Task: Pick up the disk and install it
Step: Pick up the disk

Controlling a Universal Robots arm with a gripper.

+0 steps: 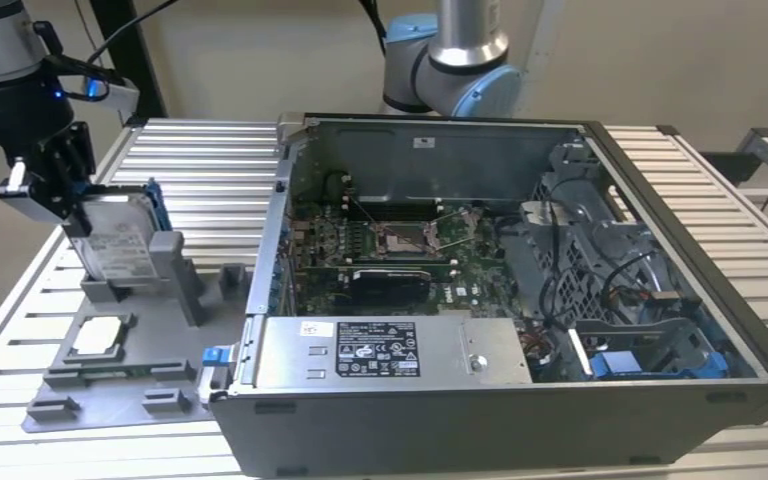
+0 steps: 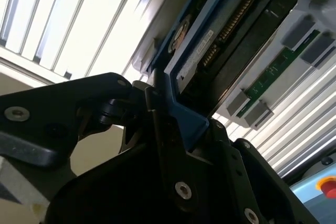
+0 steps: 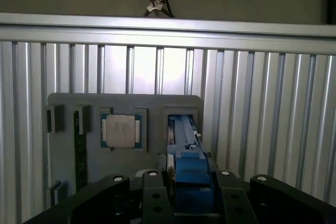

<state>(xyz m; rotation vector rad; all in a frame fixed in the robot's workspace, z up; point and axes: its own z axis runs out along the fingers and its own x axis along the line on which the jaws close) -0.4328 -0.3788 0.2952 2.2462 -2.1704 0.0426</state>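
The disk [image 1: 117,245] stands on edge at the exterior view's left, its white label facing the exterior camera and a blue rail along its back edge. Its lower end sits at the upright slot of the grey holder [image 1: 177,270]. My gripper [image 1: 71,195] comes down from above and is shut on the disk's top edge. In the first wrist view, the blue rail of the disk [image 3: 185,135] runs between my two black fingers [image 3: 155,192], with the gripper [image 3: 190,192] closed on it. In the second wrist view, the disk [image 2: 210,40] extends away from the gripper [image 2: 176,114].
The grey fixture tray [image 1: 131,375] also carries a small square silver chip [image 1: 100,337]. The open computer case [image 1: 704,300] lies to the exterior view's right, with a motherboard [image 1: 398,240], a grey box with a white label [image 1: 384,350] and blue drive bays [image 1: 651,360]. A slatted metal table [image 1: 211,170] lies beneath.
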